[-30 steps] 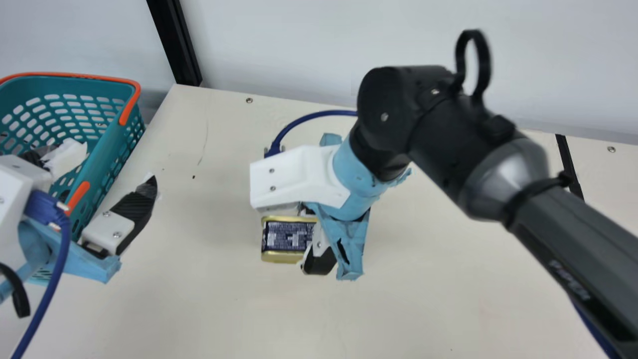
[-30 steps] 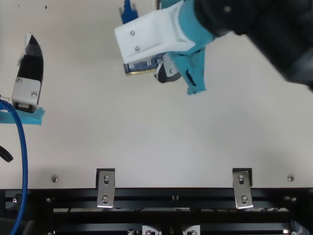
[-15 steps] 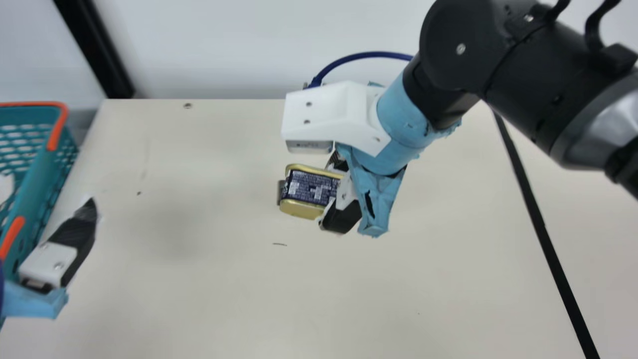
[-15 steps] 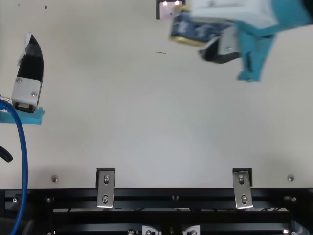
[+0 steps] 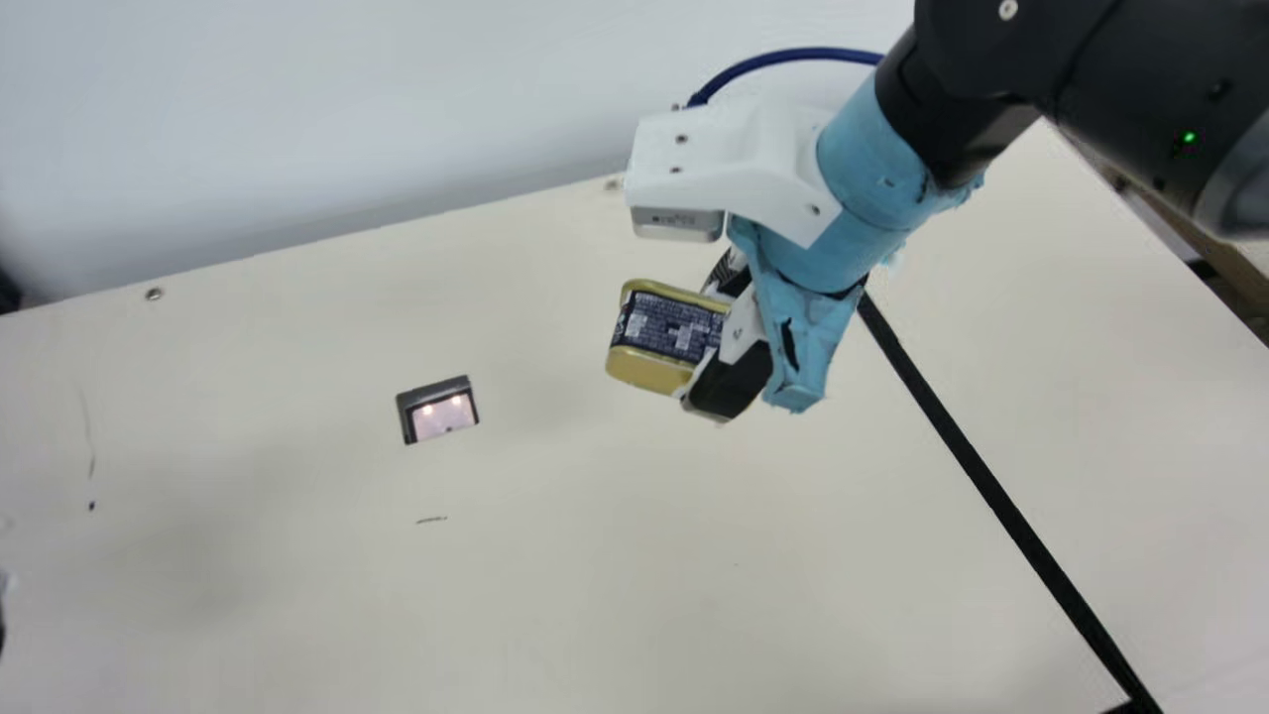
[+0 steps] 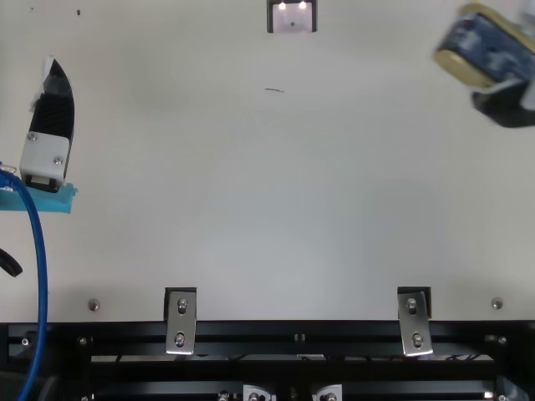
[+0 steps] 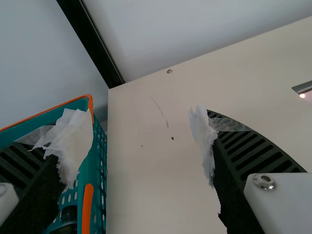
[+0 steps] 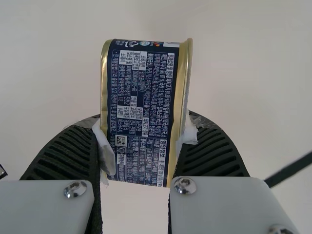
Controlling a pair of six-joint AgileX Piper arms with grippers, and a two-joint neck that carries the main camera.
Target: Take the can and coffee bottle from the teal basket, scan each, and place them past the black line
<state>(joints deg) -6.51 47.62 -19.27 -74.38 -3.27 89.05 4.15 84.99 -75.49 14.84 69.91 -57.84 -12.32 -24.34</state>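
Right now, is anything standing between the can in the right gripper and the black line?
Nothing visible does. In the main view, only the right gripper itself, holding the can, comes between it and the black line; the scanner window lies on the can's other side.

Top view steeply downward, seemingly near
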